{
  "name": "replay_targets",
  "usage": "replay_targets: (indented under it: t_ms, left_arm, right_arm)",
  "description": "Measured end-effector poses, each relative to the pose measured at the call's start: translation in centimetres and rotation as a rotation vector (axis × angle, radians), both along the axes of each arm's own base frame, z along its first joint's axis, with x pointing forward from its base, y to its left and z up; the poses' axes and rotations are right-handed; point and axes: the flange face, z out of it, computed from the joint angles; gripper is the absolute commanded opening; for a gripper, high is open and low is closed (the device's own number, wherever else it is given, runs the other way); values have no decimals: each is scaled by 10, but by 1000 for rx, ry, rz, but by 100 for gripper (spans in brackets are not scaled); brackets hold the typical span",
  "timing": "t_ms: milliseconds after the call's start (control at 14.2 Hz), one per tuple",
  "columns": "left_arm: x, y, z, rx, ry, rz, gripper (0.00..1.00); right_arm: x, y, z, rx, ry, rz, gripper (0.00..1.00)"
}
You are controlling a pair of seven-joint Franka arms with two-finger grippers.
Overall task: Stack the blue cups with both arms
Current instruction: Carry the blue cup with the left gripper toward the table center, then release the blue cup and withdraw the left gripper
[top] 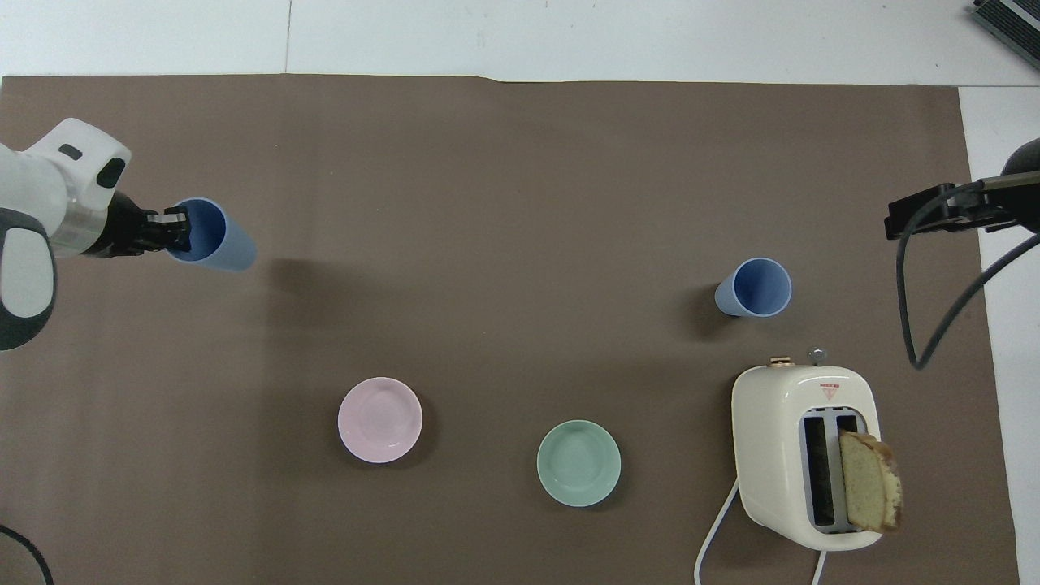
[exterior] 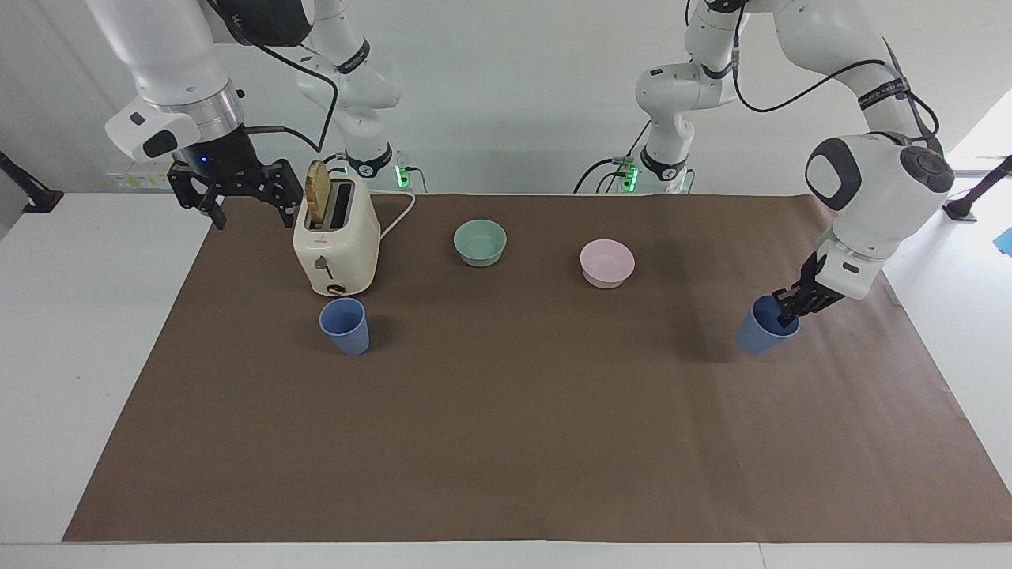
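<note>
The left gripper [exterior: 787, 310] is closed on the rim of one blue cup [exterior: 764, 333], one finger inside the mouth and one outside the wall. The held cup is tilted and appears lifted clear of the brown mat [exterior: 506, 442], with its shadow cast apart from it in the overhead view, over the left arm's end of the desk [exterior: 71, 356]. In the overhead view the same gripper [top: 172, 234] is seen at the cup's rim, the cup [top: 213, 244] leaning away from the wrist.

Well apart from this gripper, toward the right arm's end, the second blue cup [exterior: 345, 325] is seen standing upright on the mat, mouth up, just beside the cream toaster [exterior: 335, 245] and farther from the robots than it. A slice of bread [exterior: 318, 193] is held in one toaster slot. Between the held cup and the toaster, nearer to the robots than both cups, a pink bowl [exterior: 606, 263] and a green bowl [exterior: 480, 242] are set apart from each other.

The right gripper [exterior: 241, 201] is held open and empty, raised over the mat's edge beside the toaster; this arm waits.
</note>
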Motion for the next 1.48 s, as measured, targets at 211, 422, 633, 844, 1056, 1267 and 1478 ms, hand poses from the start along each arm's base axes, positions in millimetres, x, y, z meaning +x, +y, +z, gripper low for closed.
replay_targets:
  t_ms: [211, 422, 633, 844, 1056, 1267, 1478]
  left_arm:
    - [-15, -96, 3, -20, 10, 69, 0]
    - [-38, -181, 1, -26, -10, 110, 0]
    - [-57, -244, -20, -25, -36, 101, 0]
    - [-62, -271, -48, -22, -41, 73, 0]
    - [-66, -285, -65, -18, -34, 51, 0]
    - [-72, -297, -73, -18, -33, 30, 0]
    - [-78, -302, -83, -15, -27, 17, 12]
  right_arm:
    - [0, 0, 0, 0, 0, 0, 100]
    - [0, 0, 0, 0, 0, 0, 100]
    - [0, 0, 0, 0, 0, 0, 100]
    - [0, 0, 0, 0, 0, 0, 100]
    - [0, 0, 0, 0, 0, 0, 100]
    - [0, 0, 0, 0, 0, 0, 100]
    - [0, 0, 0, 0, 0, 0, 100]
